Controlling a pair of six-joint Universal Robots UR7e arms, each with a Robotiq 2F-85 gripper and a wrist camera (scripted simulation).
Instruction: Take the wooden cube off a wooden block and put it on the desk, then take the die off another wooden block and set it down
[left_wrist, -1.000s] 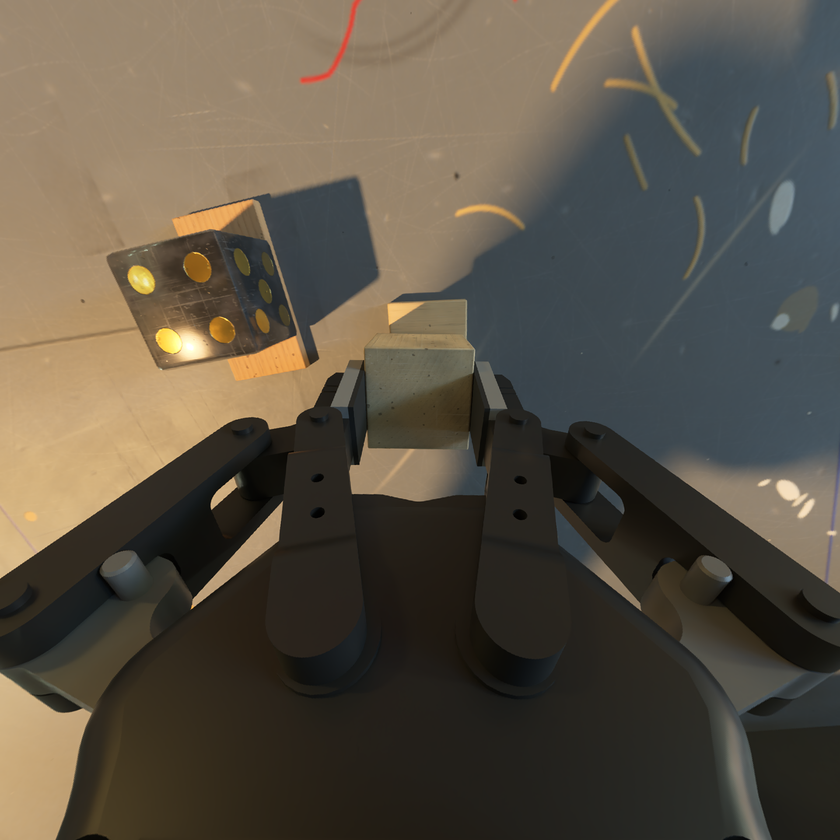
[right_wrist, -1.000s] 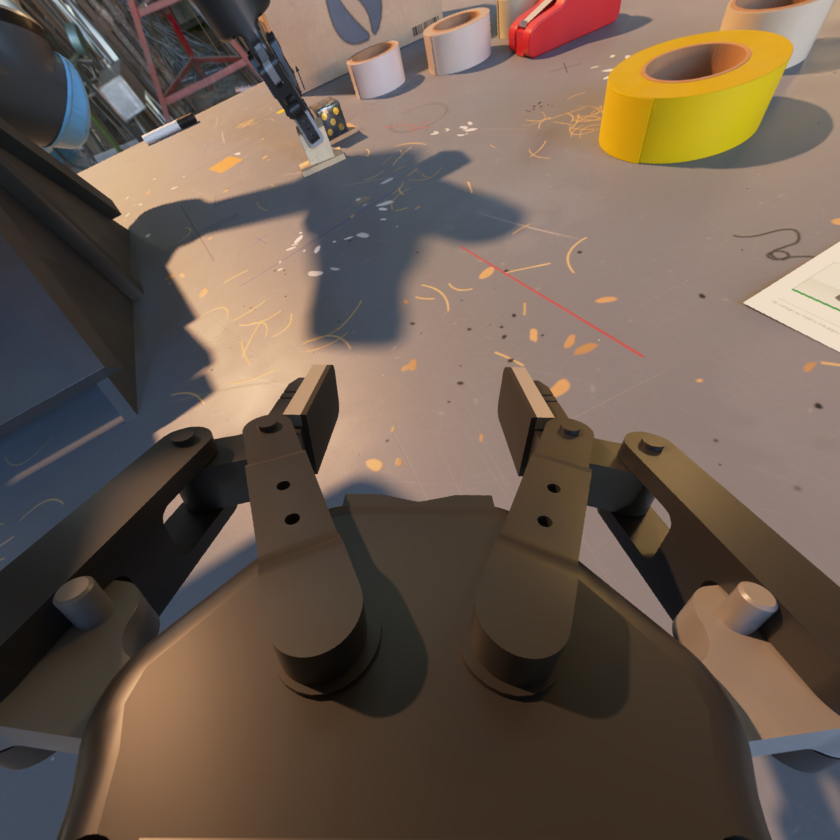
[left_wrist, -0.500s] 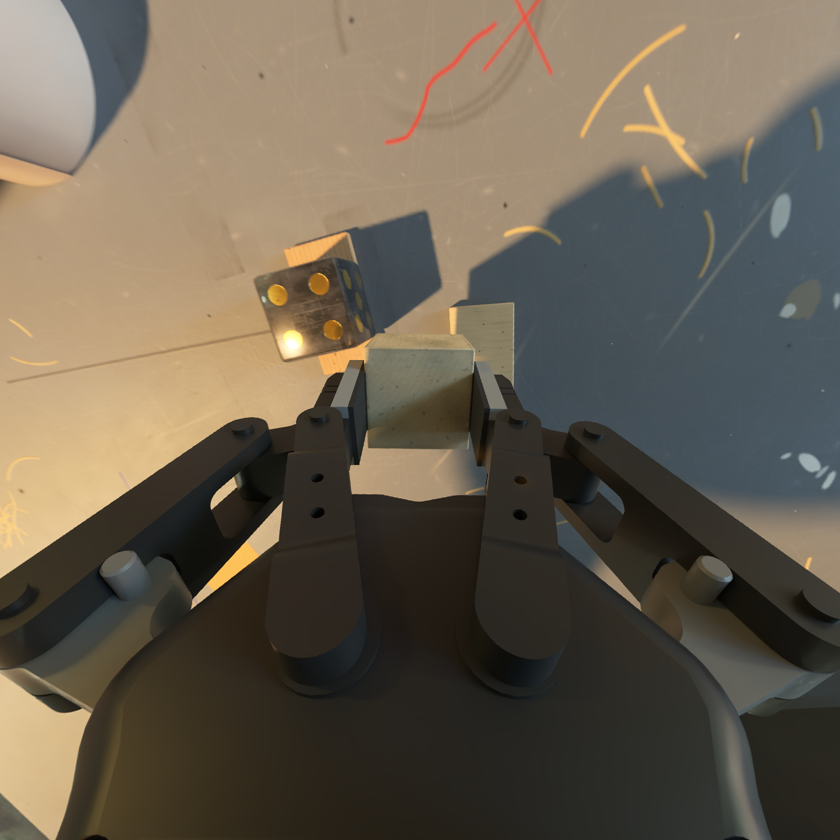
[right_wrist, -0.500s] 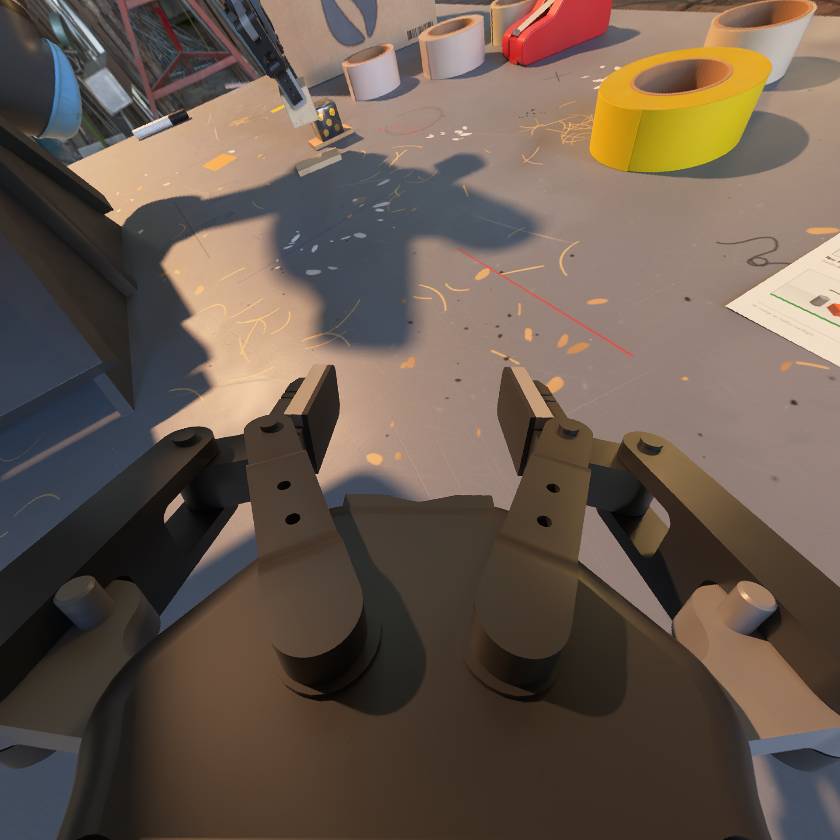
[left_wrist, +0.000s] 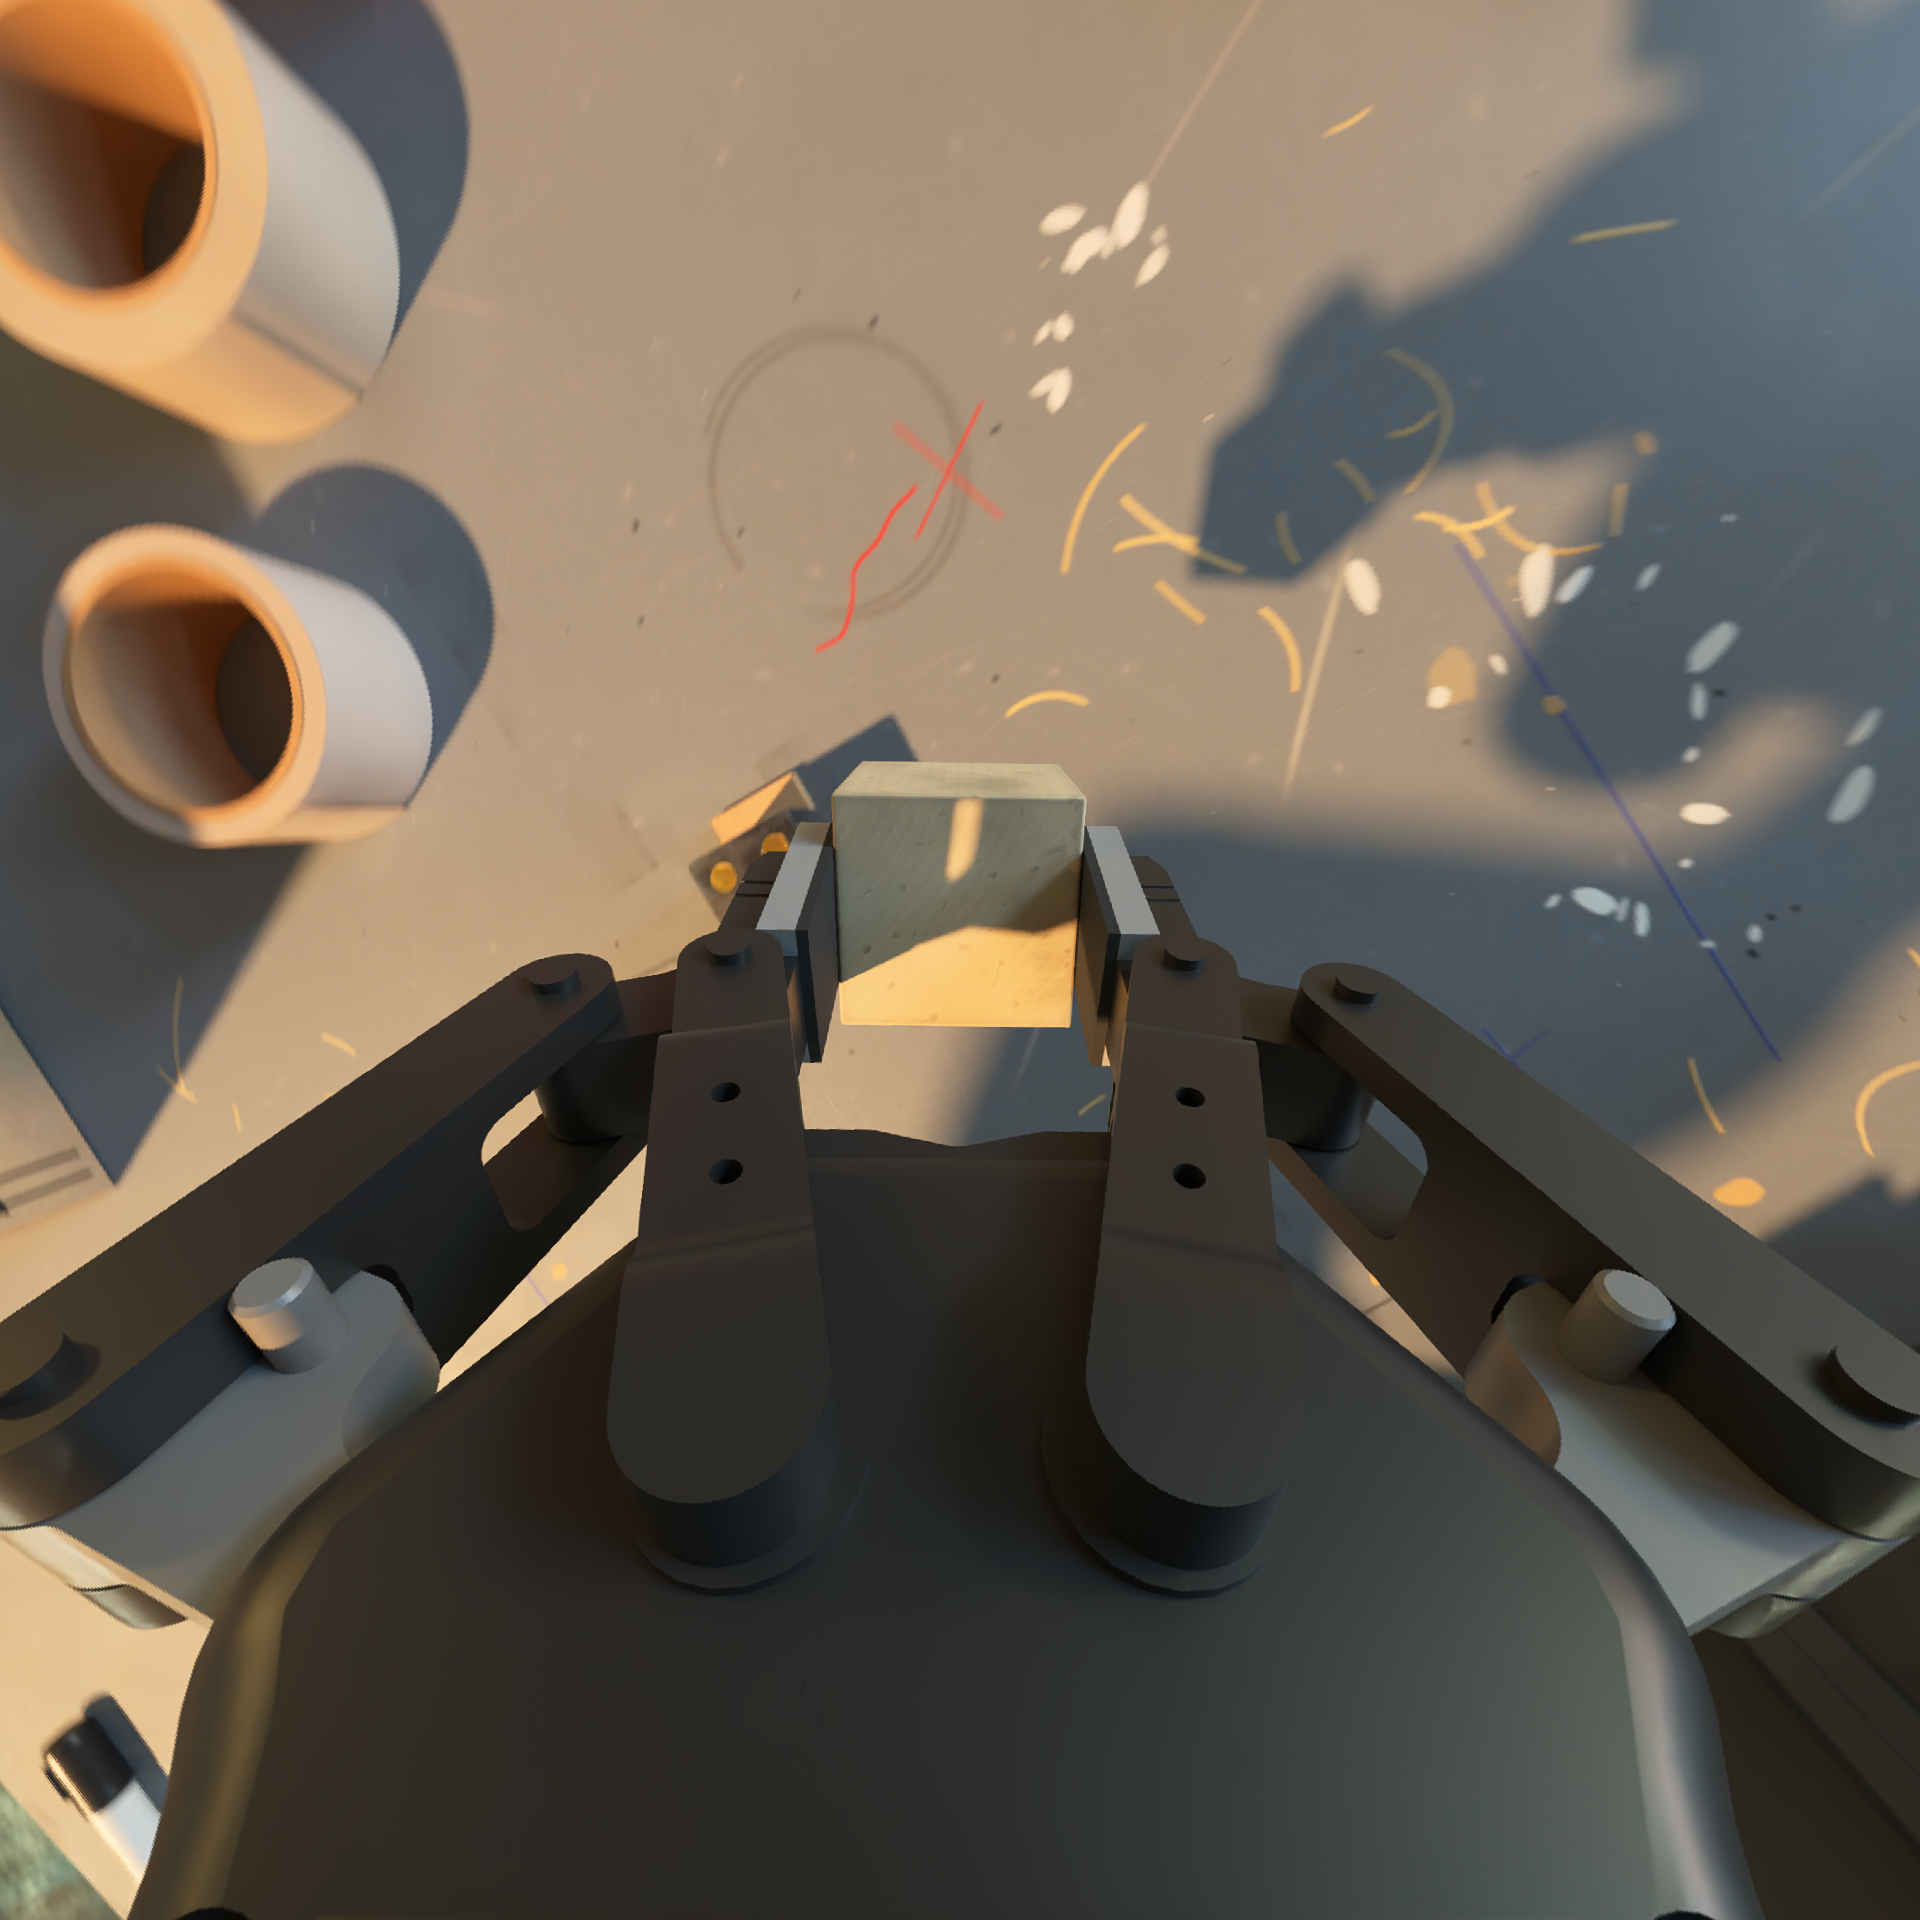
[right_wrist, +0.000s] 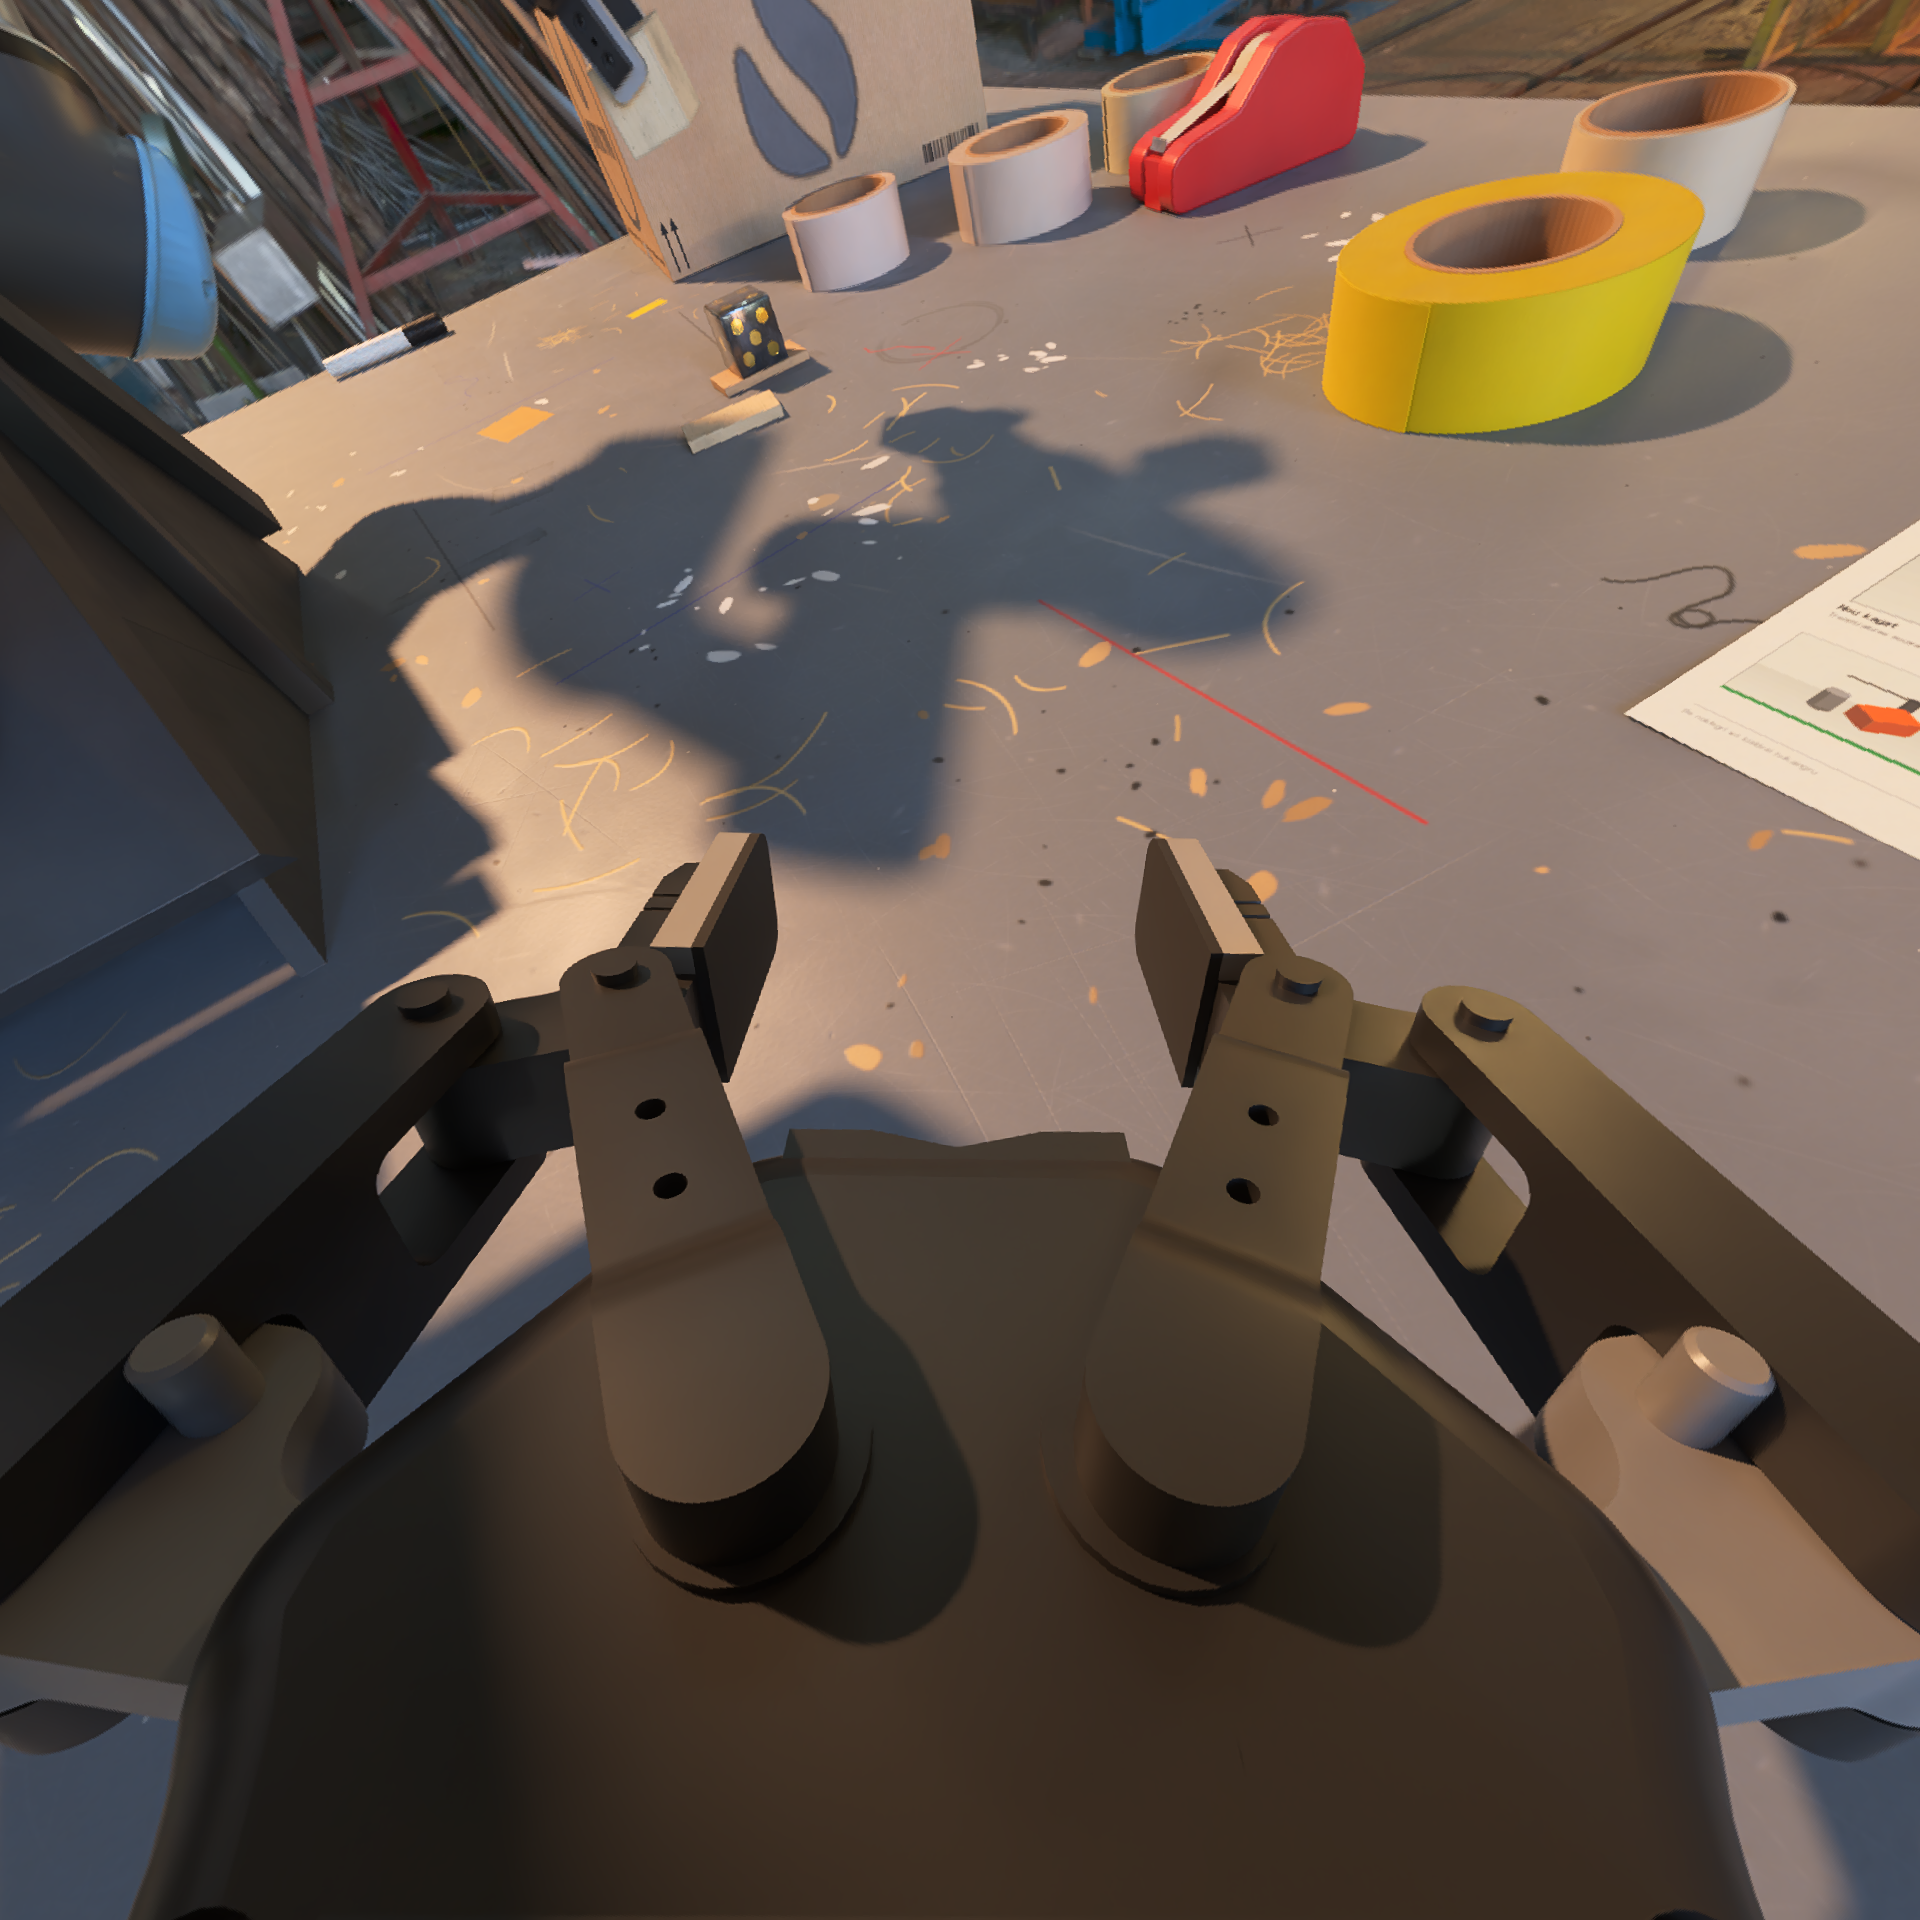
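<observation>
My left gripper (left_wrist: 956, 914) is shut on the pale wooden cube (left_wrist: 956, 883) and holds it high above the desk. Far below, the black die with gold dots (left_wrist: 724, 871) and its wooden block (left_wrist: 764, 805) peek out left of my left finger. In the right wrist view the die (right_wrist: 746, 330) sits on its block (right_wrist: 767, 376), and a bare wooden block (right_wrist: 735, 421) lies just in front of it. The left gripper (right_wrist: 603, 42) with the cube (right_wrist: 665, 99) shows at the top of that view. My right gripper (right_wrist: 956, 935) is open and empty, low over the desk.
Two white tape rolls (left_wrist: 239, 686) (left_wrist: 208, 208) stand left of the blocks. A cardboard box (right_wrist: 790, 94), a red tape dispenser (right_wrist: 1257, 114), a large yellow tape roll (right_wrist: 1507, 301), a marker (right_wrist: 384, 346) and a printed sheet (right_wrist: 1808, 707) lie around the desk.
My left gripper has risen well above the desk with the cube, leaving its block bare. The die and blocks look much smaller. The right gripper has stayed open and shifted only slightly.
</observation>
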